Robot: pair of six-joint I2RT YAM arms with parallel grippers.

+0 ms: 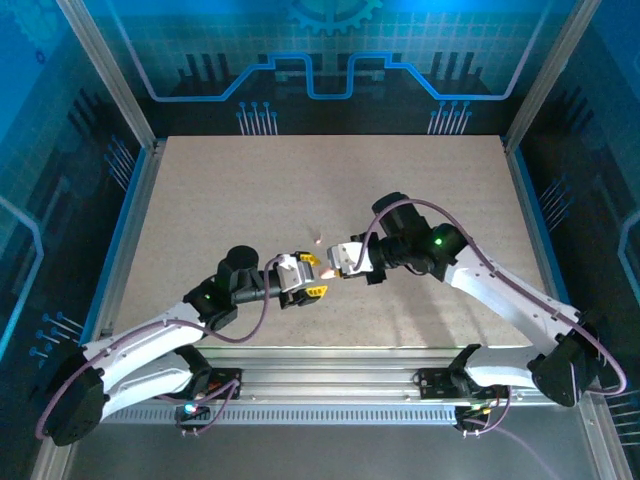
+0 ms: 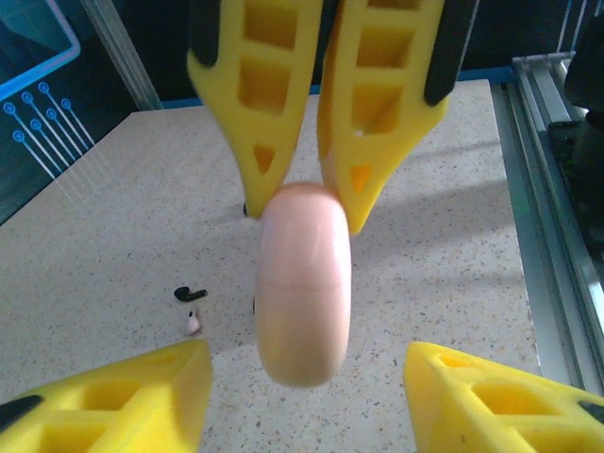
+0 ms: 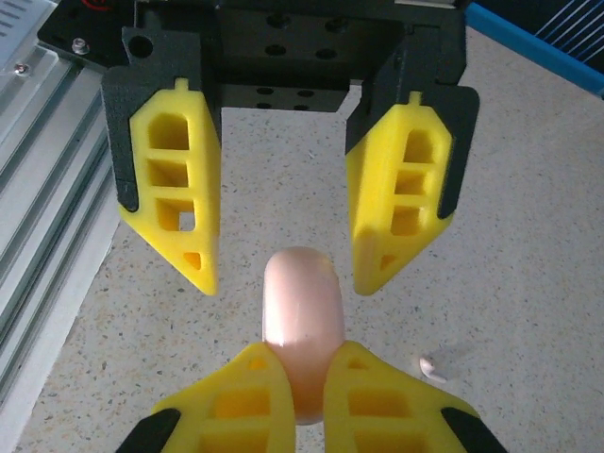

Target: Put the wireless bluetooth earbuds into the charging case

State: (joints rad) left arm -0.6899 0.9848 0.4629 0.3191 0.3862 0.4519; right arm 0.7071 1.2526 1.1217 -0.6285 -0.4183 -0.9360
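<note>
Two sets of jaws meet at one pink case [image 3: 300, 302]. My right jaws pinch it edge-on, and my left jaws stand wide either side of its free end, likely to take it over. A black earbud [image 2: 189, 293] and a pale earbud [image 2: 192, 323] lie on the worktop [image 2: 425, 236] below, to one side.

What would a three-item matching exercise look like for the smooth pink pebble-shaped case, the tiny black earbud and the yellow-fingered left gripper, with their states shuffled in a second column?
Things:
1. smooth pink pebble-shaped case
2. tiny black earbud
3. yellow-fingered left gripper

States:
A. open, one finger on either side of the case
B. clamped by the right gripper
C. lying on the speckled table

Pairs: 1-B, 2-C, 3-A
</note>
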